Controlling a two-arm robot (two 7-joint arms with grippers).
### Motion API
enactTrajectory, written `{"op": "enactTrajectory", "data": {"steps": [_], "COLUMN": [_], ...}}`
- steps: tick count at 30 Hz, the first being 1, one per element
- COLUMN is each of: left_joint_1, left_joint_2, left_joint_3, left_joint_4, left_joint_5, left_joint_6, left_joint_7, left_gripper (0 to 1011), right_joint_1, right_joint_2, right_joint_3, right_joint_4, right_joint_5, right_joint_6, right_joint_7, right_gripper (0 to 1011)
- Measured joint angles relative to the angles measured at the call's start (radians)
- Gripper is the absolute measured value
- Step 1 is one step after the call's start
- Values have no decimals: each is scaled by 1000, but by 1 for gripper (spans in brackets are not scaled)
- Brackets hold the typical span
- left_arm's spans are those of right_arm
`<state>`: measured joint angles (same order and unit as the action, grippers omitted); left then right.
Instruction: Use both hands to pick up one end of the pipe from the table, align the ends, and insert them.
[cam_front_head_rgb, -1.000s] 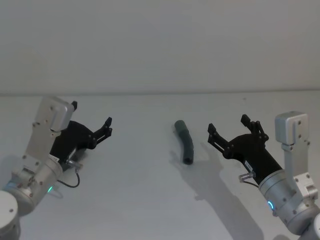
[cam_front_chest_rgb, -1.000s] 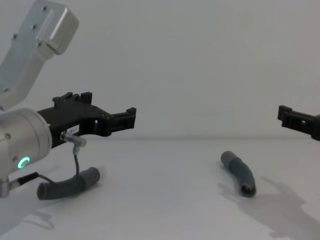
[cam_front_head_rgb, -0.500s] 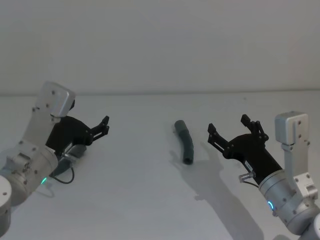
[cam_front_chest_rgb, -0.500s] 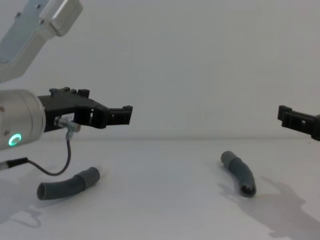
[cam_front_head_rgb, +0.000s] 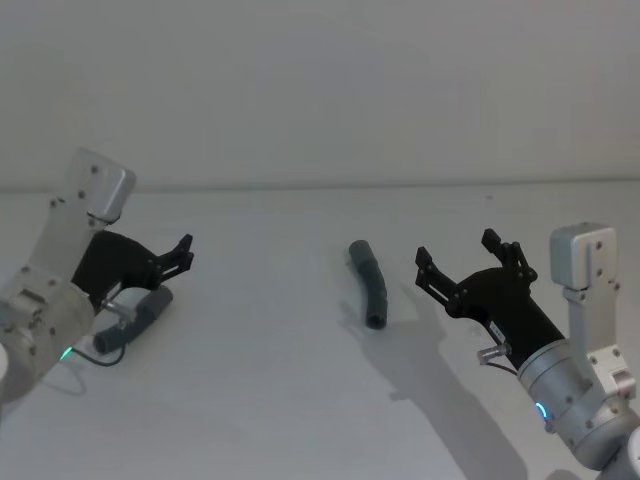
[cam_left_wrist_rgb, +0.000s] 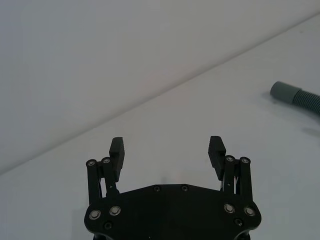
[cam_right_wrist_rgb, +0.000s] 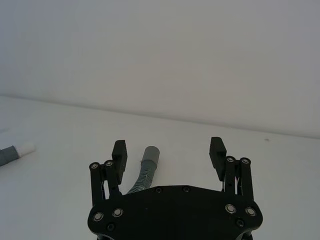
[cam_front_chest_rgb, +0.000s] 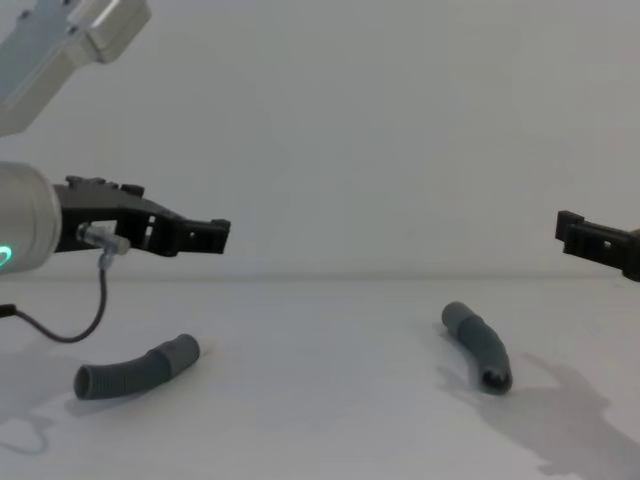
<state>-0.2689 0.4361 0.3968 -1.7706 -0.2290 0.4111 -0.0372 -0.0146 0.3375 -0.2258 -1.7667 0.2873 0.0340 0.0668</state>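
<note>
Hovers above the table (cam_front_head_rgb: 270, 360) with left gripper (cam_front_head_rgb: 186, 252) and right gripper (cam_front_head_rgb: 455, 252) spread wide, each near the left pipe piece (cam_front_head_rgb: 135, 318) or right pipe piece (cam_front_head_rgb: 370, 283) lying on the table, apparently poised to grasp.

We see two black angular hands, the left hand (cam_front_head_rgb: 183, 254) and the right hand (cam_front_head_rgb: 456, 249), dotted with small silver screws (cam_right_wrist_rgb: 117, 212). Our wrists (cam_front_head_rgb: 570, 395) are silver cylinders. The left has a green ring (cam_front_head_rgb: 63, 352) and a thin black cable (cam_front_chest_rgb: 101, 290), the right a blue ring (cam_front_head_rgb: 541, 410).
</note>
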Motion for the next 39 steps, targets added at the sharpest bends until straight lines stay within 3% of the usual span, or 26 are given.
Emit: {"op": "enactTrajectory", "data": {"steps": [16, 39], "left_joint_1": [27, 33], "left_joint_2": [21, 20], "left_joint_3": [-43, -76], "left_joint_4": [-14, 41], "left_joint_5": [-56, -107], "left_joint_6": [92, 112], "left_joint_7": [-59, -147], "left_gripper": [1001, 1001], "right_joint_1": [0, 0], "right_joint_2": [0, 0], "right_joint_3": [0, 0], "right_joint_4": [0, 0], "right_joint_5": [0, 0], "right_joint_6": [0, 0], "right_joint_7": [0, 0], "right_gripper": [1002, 1002]}}
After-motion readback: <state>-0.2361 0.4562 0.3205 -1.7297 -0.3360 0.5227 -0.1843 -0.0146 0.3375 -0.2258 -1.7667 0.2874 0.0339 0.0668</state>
